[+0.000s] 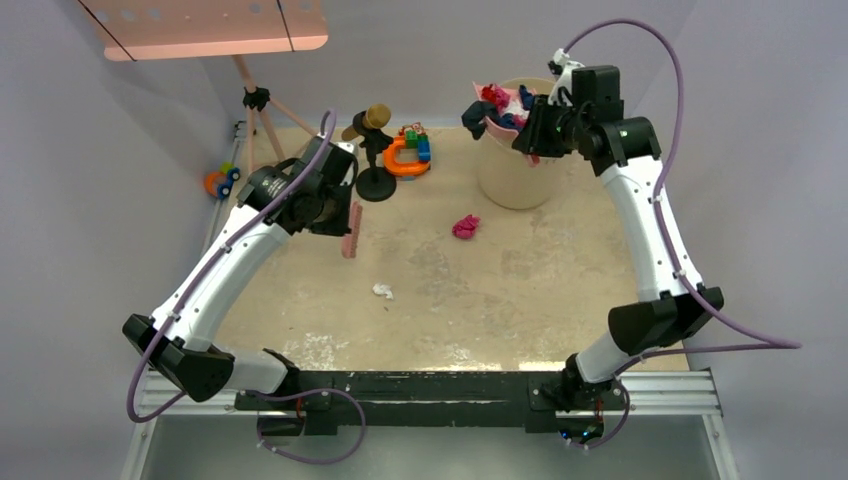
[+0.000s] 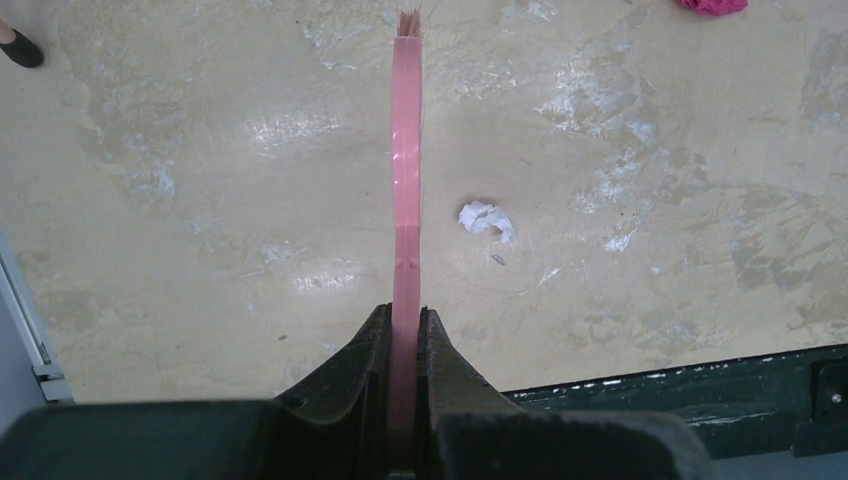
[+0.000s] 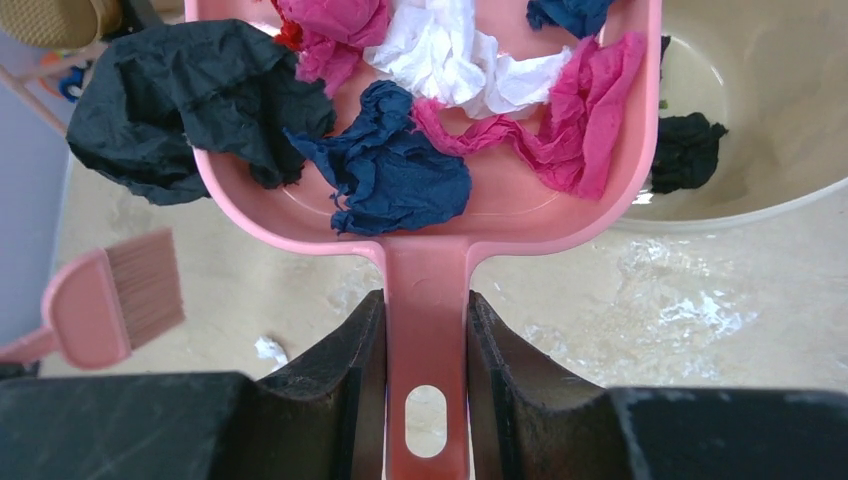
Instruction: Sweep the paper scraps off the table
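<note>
My right gripper (image 3: pixel 425 300) is shut on the handle of a pink dustpan (image 3: pixel 440 225), held tilted over the rim of a beige bin (image 3: pixel 760 200). The pan holds several paper scraps: navy (image 3: pixel 385 165), white (image 3: pixel 440 50) and pink (image 3: pixel 570 120). A black wad (image 3: pixel 190 100) hangs over its left edge, and a dark scrap (image 3: pixel 685 150) lies inside the bin. On the table (image 1: pixel 560 290), a pink scrap (image 1: pixel 465 226) and a white scrap (image 1: pixel 382 291) lie loose. My left gripper (image 2: pixel 404 320) is shut on a pink brush (image 2: pixel 405 150), raised left of the white scrap (image 2: pixel 487 219).
Bright toy blocks with an orange ring (image 1: pixel 408 150) and a black stand (image 1: pixel 374 150) sit at the back of the table. A wooden tripod (image 1: pixel 258 100) stands at the back left corner. The black base rail (image 1: pixel 420 385) runs along the near edge.
</note>
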Controlling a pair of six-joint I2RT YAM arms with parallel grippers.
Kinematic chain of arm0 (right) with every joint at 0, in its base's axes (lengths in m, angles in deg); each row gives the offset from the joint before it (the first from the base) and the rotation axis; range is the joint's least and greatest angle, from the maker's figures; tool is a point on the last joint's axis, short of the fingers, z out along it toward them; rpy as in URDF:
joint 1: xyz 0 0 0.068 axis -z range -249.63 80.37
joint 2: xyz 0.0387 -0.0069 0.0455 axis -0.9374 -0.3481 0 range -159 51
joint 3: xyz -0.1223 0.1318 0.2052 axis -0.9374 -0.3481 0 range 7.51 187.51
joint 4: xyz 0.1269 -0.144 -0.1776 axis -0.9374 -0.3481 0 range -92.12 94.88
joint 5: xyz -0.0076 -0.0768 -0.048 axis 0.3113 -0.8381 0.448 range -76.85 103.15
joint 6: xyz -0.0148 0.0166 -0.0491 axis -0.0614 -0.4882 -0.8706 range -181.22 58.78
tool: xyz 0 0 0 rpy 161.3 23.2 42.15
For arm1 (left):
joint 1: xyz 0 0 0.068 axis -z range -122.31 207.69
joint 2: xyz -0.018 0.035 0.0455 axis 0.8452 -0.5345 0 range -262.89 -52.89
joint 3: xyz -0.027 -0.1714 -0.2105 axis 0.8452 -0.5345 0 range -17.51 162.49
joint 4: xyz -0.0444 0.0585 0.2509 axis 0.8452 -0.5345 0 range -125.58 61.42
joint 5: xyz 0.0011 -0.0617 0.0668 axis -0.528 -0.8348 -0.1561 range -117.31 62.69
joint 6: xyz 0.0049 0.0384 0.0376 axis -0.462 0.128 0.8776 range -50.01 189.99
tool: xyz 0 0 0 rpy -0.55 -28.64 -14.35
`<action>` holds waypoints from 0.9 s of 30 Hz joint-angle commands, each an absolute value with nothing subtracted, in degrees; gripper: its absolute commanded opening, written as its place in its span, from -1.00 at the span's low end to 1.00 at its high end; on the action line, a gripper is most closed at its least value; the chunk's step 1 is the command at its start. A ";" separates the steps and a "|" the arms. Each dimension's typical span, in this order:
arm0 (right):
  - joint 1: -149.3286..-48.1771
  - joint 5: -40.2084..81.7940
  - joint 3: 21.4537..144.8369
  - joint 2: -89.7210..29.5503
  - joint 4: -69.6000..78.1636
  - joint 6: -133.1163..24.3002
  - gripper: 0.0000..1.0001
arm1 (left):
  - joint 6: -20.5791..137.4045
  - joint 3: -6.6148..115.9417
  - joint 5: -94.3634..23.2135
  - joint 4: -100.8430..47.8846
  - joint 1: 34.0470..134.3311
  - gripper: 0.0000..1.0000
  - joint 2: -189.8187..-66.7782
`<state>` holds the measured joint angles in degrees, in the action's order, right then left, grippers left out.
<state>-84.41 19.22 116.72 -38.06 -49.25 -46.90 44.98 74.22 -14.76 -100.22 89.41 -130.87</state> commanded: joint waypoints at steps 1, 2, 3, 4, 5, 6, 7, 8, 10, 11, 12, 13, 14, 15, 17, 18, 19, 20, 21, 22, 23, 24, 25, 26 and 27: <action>-77.66 33.65 119.17 -40.94 -45.01 -41.62 -1.00 | 43.89 72.72 -16.20 -97.80 89.06 -1.00 -128.66; -76.04 36.12 118.51 -41.65 -43.81 -40.05 -1.00 | 43.77 72.35 -16.38 -97.62 89.07 -1.00 -128.56; -74.57 38.65 117.41 -41.96 -42.25 -38.43 -1.00 | 43.72 71.87 -16.55 -97.32 89.07 -1.00 -128.37; -72.62 41.49 116.14 -42.13 -40.27 -36.79 -1.00 | 43.71 71.54 -16.77 -97.13 89.06 -1.00 -128.26; -71.23 44.09 114.77 -42.24 -38.22 -35.01 -1.00 | 43.71 70.98 -16.91 -97.00 89.05 -1.00 -128.20; -70.22 46.40 113.46 -42.38 -35.80 -33.35 -1.00 | 43.71 70.73 -17.09 -96.80 89.06 -1.00 -128.17; -69.88 48.49 112.45 -42.61 -34.51 -31.61 -1.00 | 43.71 70.54 -17.14 -96.69 89.07 -1.00 -128.21; -68.12 49.34 111.84 -43.02 -33.99 -30.24 -1.00 | 43.71 70.27 -17.20 -96.63 89.07 -1.00 -128.17; -66.98 50.01 111.53 -43.97 -34.03 -28.38 -1.00 | 43.71 69.91 -17.40 -96.51 89.06 -1.00 -128.11; -66.47 50.14 111.26 -44.41 -34.20 -27.13 -1.00 | 43.71 69.64 -17.54 -96.24 89.04 -1.00 -128.16; -66.13 50.20 110.84 -44.66 -34.31 -26.25 -1.00 | 43.71 69.47 -17.62 -96.05 89.02 -1.00 -128.16; -65.86 50.17 110.34 -44.75 -34.32 -25.46 -1.00 | 43.74 69.30 -17.76 -95.83 89.02 -1.00 -128.15; -65.61 50.01 109.86 -44.72 -34.37 -24.66 -1.00 | 43.73 69.16 -17.88 -95.72 89.06 -1.00 -128.23; -65.36 49.64 109.34 -44.54 -34.37 -23.90 -1.00 | 43.71 69.16 -17.95 -95.64 89.07 -1.00 -128.28; -65.03 47.27 108.87 -44.37 -35.36 -22.44 -1.00 | 43.71 69.07 -18.27 -95.48 89.00 -1.00 -128.51; -64.87 45.34 109.04 -44.60 -36.47 -21.49 -1.00 | 43.67 69.14 -18.38 -95.40 89.06 -1.00 -128.63; -64.77 43.48 109.37 -44.97 -37.80 -21.06 -1.00 | 43.58 69.15 -18.55 -95.31 89.02 -1.00 -128.69; -64.68 41.68 110.00 -45.51 -39.24 -20.84 -1.00 | 43.54 69.20 -18.67 -95.17 89.02 -1.00 -128.78; -64.62 40.39 110.95 -46.24 -40.73 -20.84 -1.00 | 43.47 69.16 -18.82 -95.08 89.04 -1.00 -128.83; -64.61 39.16 112.01 -46.94 -42.46 -20.93 -1.00 | 43.45 69.11 -18.91 -95.07 89.02 -1.00 -128.86; -64.57 37.07 113.20 -47.68 -44.94 -20.65 -1.00 | 43.41 69.11 -18.96 -95.02 89.03 -1.00 -128.86; -64.60 35.82 114.29 -48.57 -46.40 -20.46 -1.00 | 43.37 69.07 -18.96 -94.95 89.06 -1.00 -128.89; -64.55 34.76 115.44 -49.04 -47.71 -20.40 -1.00 | 43.36 69.07 -18.90 -94.94 89.00 -1.00 -128.95; -64.54 33.73 116.43 -49.50 -48.90 -20.02 -1.00 | 43.36 69.07 -18.88 -94.98 89.00 -1.00 -129.04; -64.56 32.84 117.30 -49.85 -49.86 -19.77 -1.00 | 43.36 69.01 -18.88 -94.99 89.06 -1.00 -129.08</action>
<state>-64.94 39.17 112.37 -48.90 -44.18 -21.61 44.43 68.93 -18.34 -97.20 89.31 -129.91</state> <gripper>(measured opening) 0.307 0.122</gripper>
